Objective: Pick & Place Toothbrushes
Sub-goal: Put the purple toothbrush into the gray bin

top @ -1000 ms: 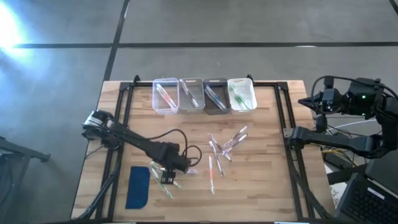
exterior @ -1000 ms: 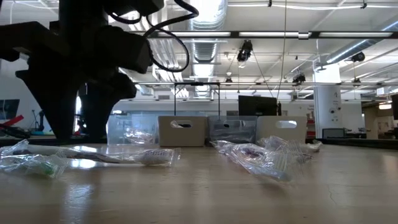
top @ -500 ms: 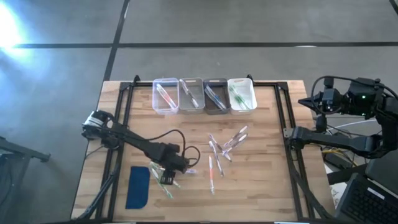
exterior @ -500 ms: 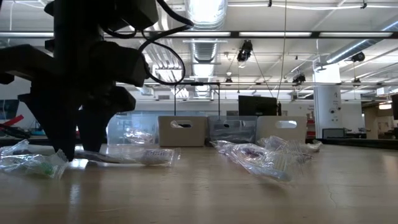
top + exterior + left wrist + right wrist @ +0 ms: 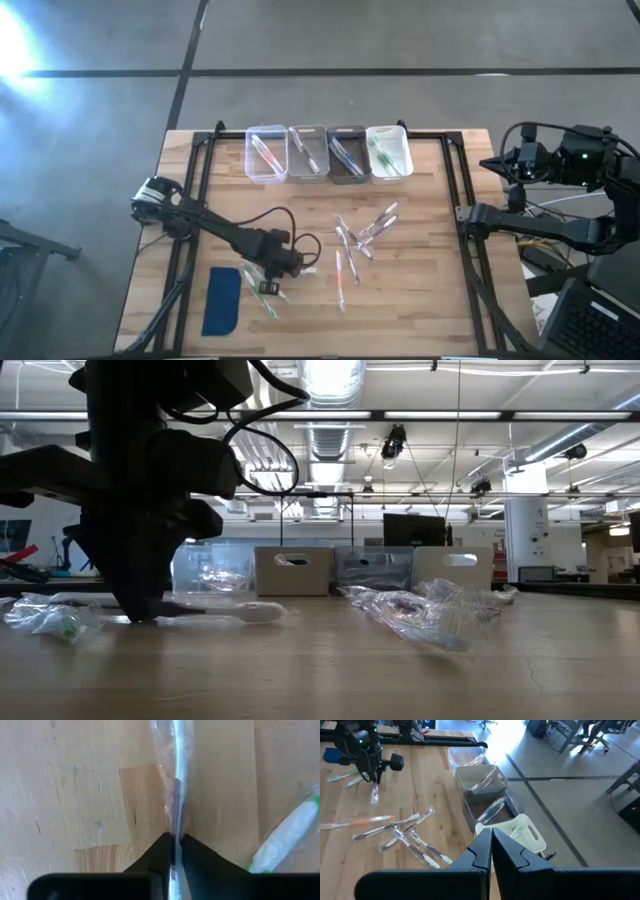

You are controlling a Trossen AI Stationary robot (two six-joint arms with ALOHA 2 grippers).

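Observation:
My left gripper [image 5: 174,851] points steeply down at the table's near left [image 5: 268,280] and is shut on a clear-wrapped toothbrush [image 5: 177,785]. That toothbrush lies flat on the wood [image 5: 225,613]. Beside it lies a green-accented wrapped toothbrush [image 5: 287,837], also seen in the low view [image 5: 50,622]. Several more wrapped toothbrushes [image 5: 355,240] lie scattered mid-table. My right gripper [image 5: 491,845] is shut and empty, held high beyond the table's right edge. My left gripper pinches the wrapped toothbrush's handle [image 5: 176,827] between its two fingers, one on each long side. It grips well away from the bristle head [image 5: 258,612]. The fingers come from above, pointing steeply down. The toothbrush still lies along the table top.
Four small bins [image 5: 327,152] stand in a row at the far edge, each with toothbrushes inside. A flat dark-blue pad [image 5: 222,300] lies near the front left. Black rails [image 5: 195,190] run along the table's left and right sides.
My left gripper has sunk to the table over the wrapped toothbrush, and its fingers have shut on the handle. The toothbrush stays on the wood; its wrapper has been squeezed in at the fingers.

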